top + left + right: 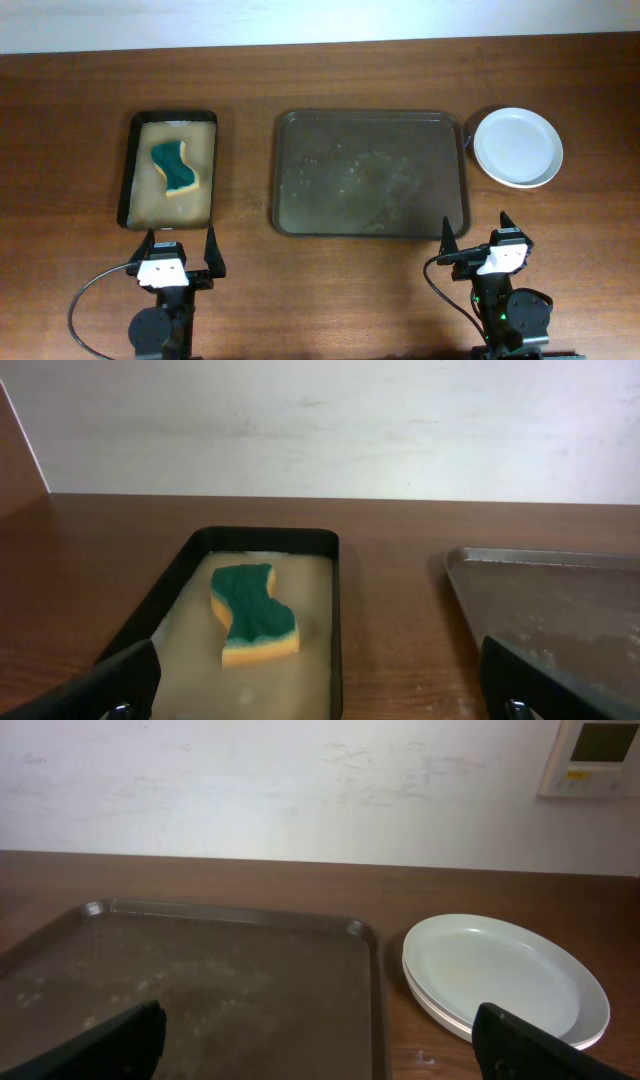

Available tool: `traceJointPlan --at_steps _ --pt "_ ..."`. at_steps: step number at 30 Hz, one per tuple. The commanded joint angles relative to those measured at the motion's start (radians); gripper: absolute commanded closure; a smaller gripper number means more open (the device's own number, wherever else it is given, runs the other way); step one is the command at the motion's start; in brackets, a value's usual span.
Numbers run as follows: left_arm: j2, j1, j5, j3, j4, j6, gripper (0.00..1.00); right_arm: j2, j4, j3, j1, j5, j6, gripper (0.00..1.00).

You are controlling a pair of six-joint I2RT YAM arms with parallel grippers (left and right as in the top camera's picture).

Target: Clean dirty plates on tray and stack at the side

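Looking basically done: we see the tray (370, 172) bare, plates (517, 147) stacked beside it, both jaws spread.

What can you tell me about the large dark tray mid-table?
The tray is a large dark brown-black rectangle with rounded corners and a low raised rim, material unclear. It lies flat on the wooden table, near its middle. Its floor is bare but looks dull, with pale specks and smears. The stacked white plates sit just off its far right corner, apart from it; a smaller black tray lies to its left. Only the table touches it.
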Motion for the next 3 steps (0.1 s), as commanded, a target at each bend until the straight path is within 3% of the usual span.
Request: traceJointPlan --at_steps 1,3 --pt "-0.01 -0.005 -0.01 -0.001 -0.006 -0.01 0.01 -0.006 -0.006 -0.006 0.005 0.008 -0.007 0.02" --pt "-0.01 -0.005 -0.011 -0.001 -0.006 -0.01 0.01 -0.006 -0.006 -0.006 0.005 0.008 -0.007 0.02"
